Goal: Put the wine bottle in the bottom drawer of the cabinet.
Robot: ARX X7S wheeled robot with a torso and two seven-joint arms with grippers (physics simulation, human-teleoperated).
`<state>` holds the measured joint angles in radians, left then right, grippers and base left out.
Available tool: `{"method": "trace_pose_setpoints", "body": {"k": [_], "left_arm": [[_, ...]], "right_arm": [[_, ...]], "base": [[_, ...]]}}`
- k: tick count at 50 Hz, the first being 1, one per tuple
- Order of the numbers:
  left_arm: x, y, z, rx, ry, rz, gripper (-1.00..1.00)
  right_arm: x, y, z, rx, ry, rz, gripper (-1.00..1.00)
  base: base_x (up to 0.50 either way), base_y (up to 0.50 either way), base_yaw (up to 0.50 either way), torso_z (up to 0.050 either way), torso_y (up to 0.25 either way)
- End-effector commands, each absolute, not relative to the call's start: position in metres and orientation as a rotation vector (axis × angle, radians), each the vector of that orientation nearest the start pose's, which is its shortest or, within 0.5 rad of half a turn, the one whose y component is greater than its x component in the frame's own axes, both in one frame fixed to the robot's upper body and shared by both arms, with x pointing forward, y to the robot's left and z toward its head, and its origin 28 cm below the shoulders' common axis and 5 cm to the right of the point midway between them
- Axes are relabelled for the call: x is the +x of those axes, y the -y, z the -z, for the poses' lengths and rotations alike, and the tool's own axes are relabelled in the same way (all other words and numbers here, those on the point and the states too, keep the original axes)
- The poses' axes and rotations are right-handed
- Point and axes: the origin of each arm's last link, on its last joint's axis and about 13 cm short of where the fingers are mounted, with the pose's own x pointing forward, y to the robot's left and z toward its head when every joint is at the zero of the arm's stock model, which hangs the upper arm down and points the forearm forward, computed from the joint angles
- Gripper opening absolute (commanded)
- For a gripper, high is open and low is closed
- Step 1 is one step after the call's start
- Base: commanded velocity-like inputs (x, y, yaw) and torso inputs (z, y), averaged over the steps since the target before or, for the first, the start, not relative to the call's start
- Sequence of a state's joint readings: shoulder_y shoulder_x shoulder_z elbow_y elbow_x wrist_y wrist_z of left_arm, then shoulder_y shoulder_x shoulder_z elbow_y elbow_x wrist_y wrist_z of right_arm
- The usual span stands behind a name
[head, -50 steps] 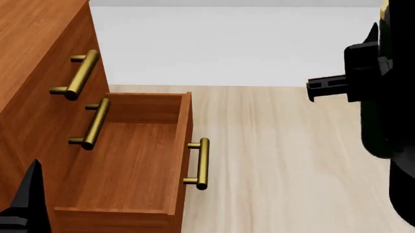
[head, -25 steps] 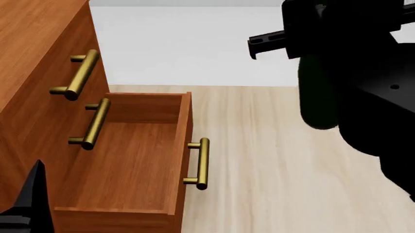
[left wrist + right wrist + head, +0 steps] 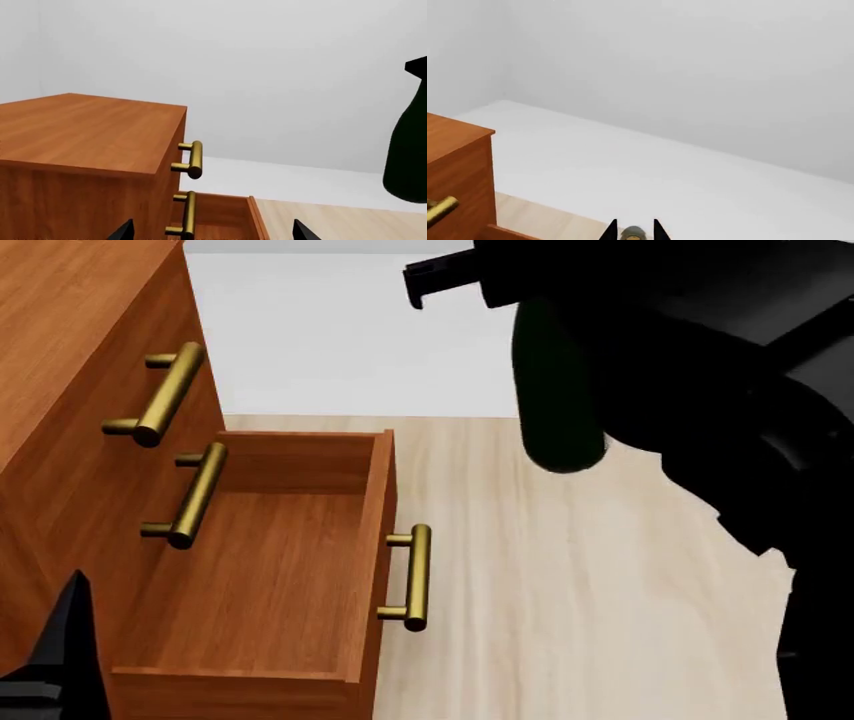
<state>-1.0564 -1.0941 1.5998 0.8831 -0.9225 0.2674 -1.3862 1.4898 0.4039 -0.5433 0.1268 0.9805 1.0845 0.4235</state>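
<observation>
Green wine bottle point(image 3: 561, 390) clamped in right pincer point(image 3: 634, 231), hanging beside open bottom drawer point(image 3: 267, 560).

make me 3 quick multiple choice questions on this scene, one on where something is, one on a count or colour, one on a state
1. Where is the wine bottle?
A. lying in the drawer
B. hanging in the air to the right of the drawer
C. standing on top of the cabinet

2. How many brass handles show in the head view?
A. one
B. three
C. five

3. What state is the bottom drawer in?
A. shut
B. pulled open and empty
C. pulled open, holding a bowl

Answers:
1. B: the bottle hangs over the tabletop under the right tool.
2. B: two on the cabinet front, one on the drawer.
3. B: its bare wooden bottom shows.
</observation>
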Motion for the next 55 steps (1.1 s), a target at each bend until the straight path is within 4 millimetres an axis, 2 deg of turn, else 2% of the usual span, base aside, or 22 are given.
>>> {"method": "trace_pose_setpoints", "body": {"k": [1,9,30,55], "left_arm": [[0.142,-0.205,-0.19,-0.124,0.141,0.032,1.0],[0.142,-0.206,-0.189,-0.127,0.138,0.035,1.0],[0.142,-0.208,-0.187,-0.129,0.142,0.028,1.0],[0.142,-0.209,-0.188,-0.126,0.144,0.025,1.0]], "right_arm": [[0.344,0.086,-0.361,-0.171,-0.011,-0.204,-1.0],[0.35,0.074,-0.355,-0.131,-0.032,-0.254,-1.0],[0.367,0.043,-0.353,-0.096,-0.088,-0.333,-1.0],[0.378,0.017,-0.349,-0.036,-0.133,-0.416,-1.0]], "base": [[0.0,0.0,0.0,0.0,0.0],[0.0,0.0,0.0,0.0,0.001],[0.0,0.0,0.0,0.0,0.0],[0.0,0.0,0.0,0.0,0.001]]}}
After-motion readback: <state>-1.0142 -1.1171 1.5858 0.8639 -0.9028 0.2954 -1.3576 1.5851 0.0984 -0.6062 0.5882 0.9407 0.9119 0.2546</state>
